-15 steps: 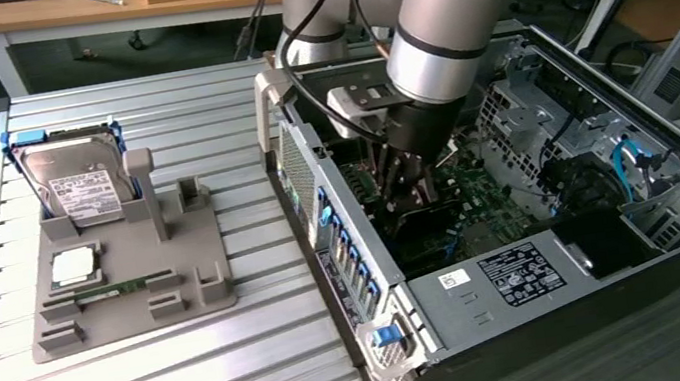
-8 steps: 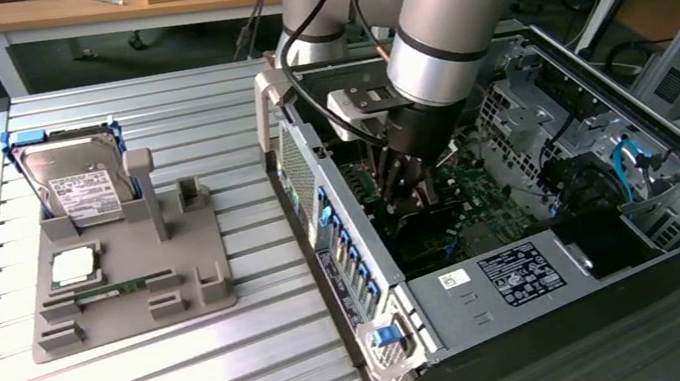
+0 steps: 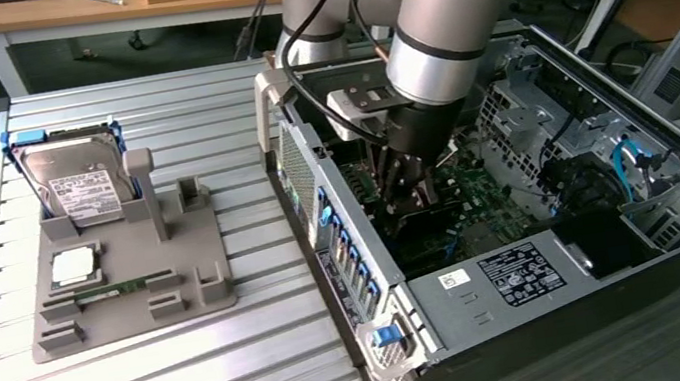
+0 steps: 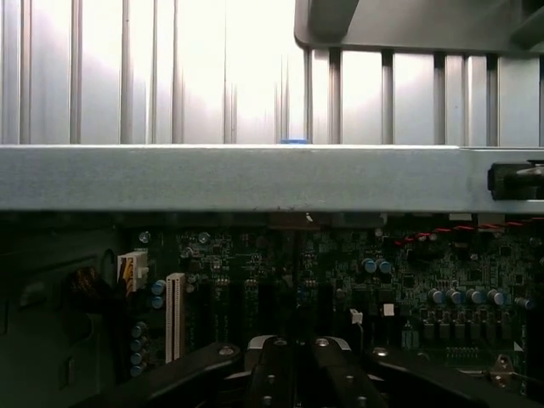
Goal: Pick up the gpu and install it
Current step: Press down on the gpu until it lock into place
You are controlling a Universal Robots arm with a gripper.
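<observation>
the arm's bulk hides the gripper point(image 3: 404, 186) fingertips inside the computer case point(image 3: 376, 337), so whether the gpu sits between them cannot be told; the case's far corner is cropped.

One robot arm point(image 3: 450, 22), one open computer case point(image 3: 525, 254), one grey fixture tray point(image 3: 124, 283), one hard drive point(image 3: 80, 184), one memory stick point(image 3: 125, 286), one processor chip point(image 3: 75, 265).

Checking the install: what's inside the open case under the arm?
Inside the case: green motherboard, cables, power supply. The gripper reaches in and covers the slot area, so the gpu isn't clearly visible.
</observation>
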